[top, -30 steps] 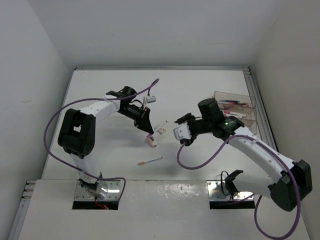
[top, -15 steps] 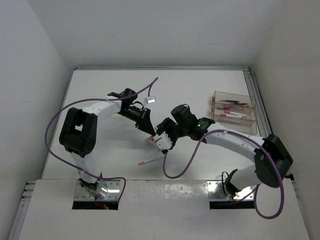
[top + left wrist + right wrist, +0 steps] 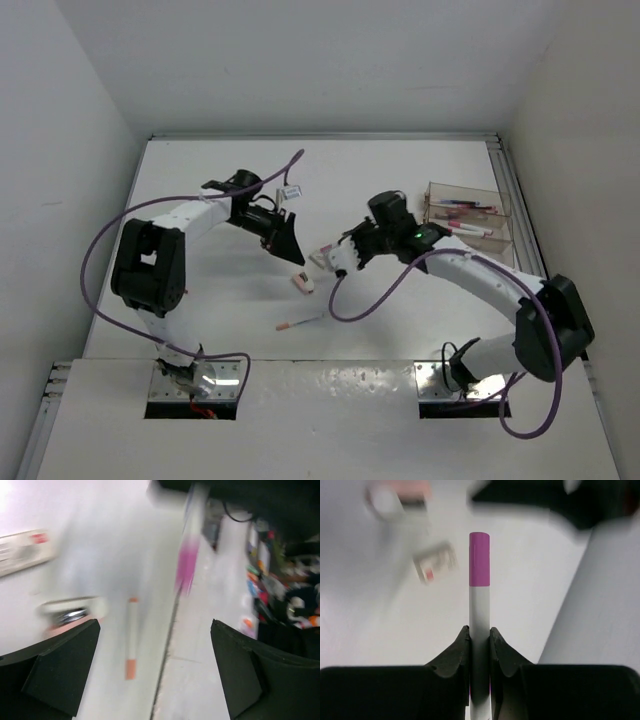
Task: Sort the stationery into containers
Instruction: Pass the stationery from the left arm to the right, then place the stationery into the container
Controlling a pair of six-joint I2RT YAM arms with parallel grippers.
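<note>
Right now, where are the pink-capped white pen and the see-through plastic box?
white pen with pink cap (image 3: 479,605), right wrist view: its white barrel.
clear plastic box (image 3: 500,252), top external view: its near wall.

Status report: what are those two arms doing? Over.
Right gripper shut on pink-capped pen. Left gripper open, empty. Lying loose: second pen, eraser. Way to clear box looks open.

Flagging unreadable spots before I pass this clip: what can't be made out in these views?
Left wrist view: motion blur smears everything ahead of the left hand; the pale block at left may be an eraser, but that is not certain.
Right wrist view: the pink-capped pen's lower end is hidden inside the right hand; the background is blurred.
Top view: the pens in the clear box are too small to count.
</note>
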